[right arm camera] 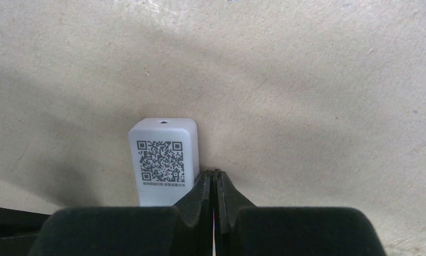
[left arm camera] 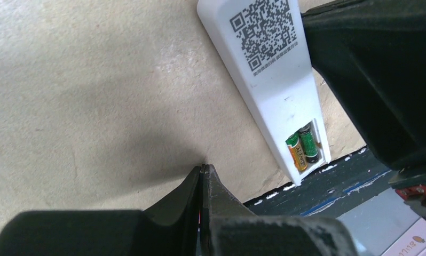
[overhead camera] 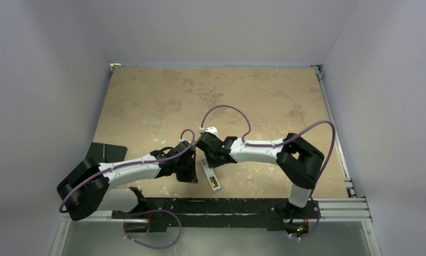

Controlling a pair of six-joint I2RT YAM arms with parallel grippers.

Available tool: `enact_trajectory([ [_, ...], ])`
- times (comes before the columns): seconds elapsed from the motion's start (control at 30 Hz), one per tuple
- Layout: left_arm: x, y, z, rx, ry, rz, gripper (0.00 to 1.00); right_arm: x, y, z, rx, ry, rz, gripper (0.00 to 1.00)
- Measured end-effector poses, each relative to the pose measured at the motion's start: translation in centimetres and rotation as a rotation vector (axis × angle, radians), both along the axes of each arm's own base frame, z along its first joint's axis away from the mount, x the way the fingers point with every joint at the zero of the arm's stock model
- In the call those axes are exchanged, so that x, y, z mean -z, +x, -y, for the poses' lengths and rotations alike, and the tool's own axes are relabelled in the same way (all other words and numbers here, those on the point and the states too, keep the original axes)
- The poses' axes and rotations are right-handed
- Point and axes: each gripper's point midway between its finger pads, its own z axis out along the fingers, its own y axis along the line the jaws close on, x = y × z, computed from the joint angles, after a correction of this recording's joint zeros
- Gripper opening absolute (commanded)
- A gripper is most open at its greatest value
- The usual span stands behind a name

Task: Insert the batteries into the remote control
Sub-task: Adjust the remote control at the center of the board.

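A black QR code [left arm camera: 264, 34] stands on the back of the slim white rectangular remote control [left arm camera: 277, 101], with tiny print beneath it and on the green and gold cylindrical batteries [left arm camera: 301, 150] too small to read.

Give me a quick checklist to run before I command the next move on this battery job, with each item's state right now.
1. Both batteries in the recess: ok. The gold battery and the dark green battery lie side by side in the remote control.
2. Batteries seated fully flat: cannot tell.
3. Recess cover on: not ok, the recess is open.
4. Left claw empty: ok, shut on nothing, over the table beside the remote control.
5. Right claw empty: ok, shut on nothing.
6. Right claw clear of the remote control: cannot tell, its tips sit right beside the label end.
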Motion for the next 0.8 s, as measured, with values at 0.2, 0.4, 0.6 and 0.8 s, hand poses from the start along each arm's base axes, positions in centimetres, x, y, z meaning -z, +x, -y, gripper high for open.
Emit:
enact_trajectory([
  [0.2,-0.6,0.1,-0.5,-0.028,0.002,0.018,0.00,-0.1,0.6,-0.7,-0.024,0.010,0.005,0.00],
  [0.4,-1.2,0.3,-0.8,-0.046,-0.001,0.036,0.00,-0.5,3.2,0.5,0.004,0.025,0.005,0.08],
  [0.6,-1.8,0.5,-1.0,-0.062,-0.008,0.058,0.00,-3.7,7.2,3.4,0.066,0.033,0.104,0.34],
  [0.8,-1.7,0.5,-1.1,-0.064,-0.001,0.057,0.02,-5.3,8.1,4.6,0.023,0.001,0.160,0.51],
])
